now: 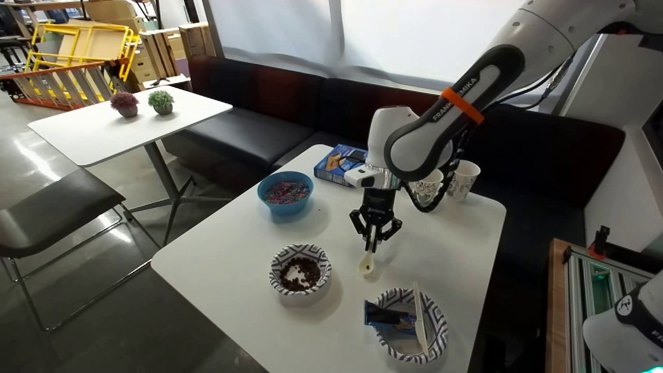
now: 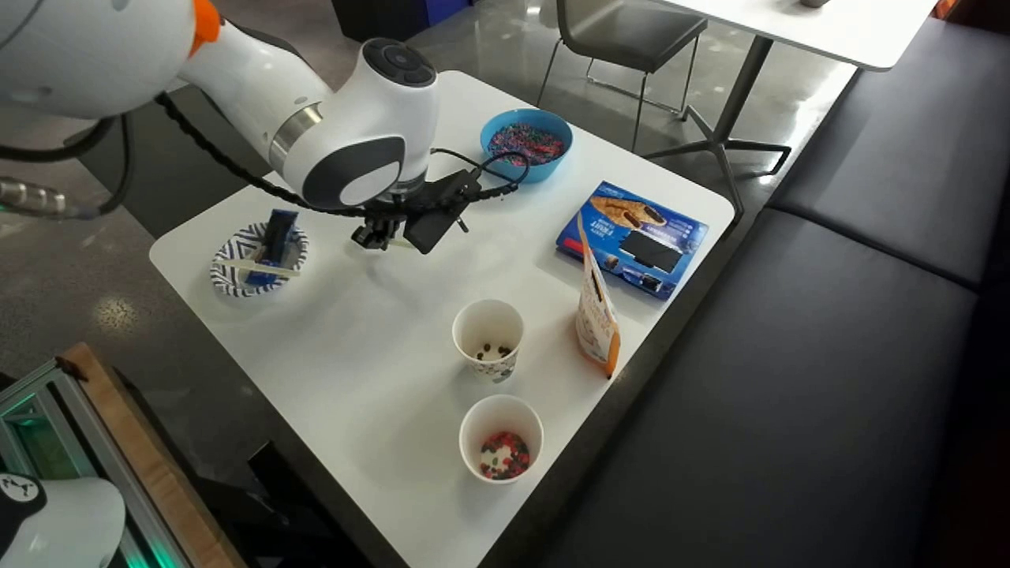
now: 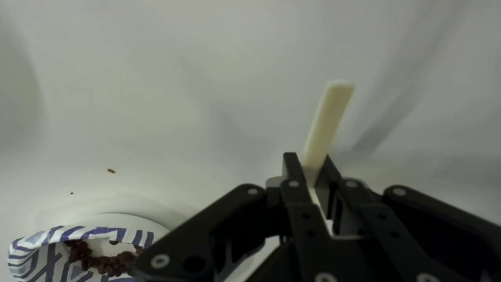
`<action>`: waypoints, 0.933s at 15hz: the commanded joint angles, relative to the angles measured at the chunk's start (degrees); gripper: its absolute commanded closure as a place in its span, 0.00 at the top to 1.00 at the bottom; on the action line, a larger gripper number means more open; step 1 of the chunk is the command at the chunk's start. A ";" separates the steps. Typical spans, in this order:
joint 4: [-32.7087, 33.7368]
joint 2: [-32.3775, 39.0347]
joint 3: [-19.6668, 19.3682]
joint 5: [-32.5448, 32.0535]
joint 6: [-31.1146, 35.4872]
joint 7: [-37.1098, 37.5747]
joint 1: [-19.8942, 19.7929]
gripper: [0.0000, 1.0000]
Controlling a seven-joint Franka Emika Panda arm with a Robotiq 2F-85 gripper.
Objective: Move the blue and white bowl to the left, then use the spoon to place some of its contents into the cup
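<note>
Blue-and-white patterned round bowl (image 1: 310, 251), holding small dark brown pieces (image 1: 311, 269), sits upright on a white, round-cornered table (image 1: 222, 259). Near it, the black two-fingered gripper (image 1: 372, 246) has its fingers almost together, pinching the handle of a slim cream-coloured spoon (image 1: 366, 263), scoop downward. Two white patterned paper cups (image 2: 495, 368) stand well apart from the bowl.

Break area, 2 white tables (image 1: 222, 254), padded bench (image 2: 781, 379)
</note>
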 commanded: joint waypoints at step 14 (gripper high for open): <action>-10.33 -25.15 -20.97 25.07 8.44 -5.06 28.98 1.00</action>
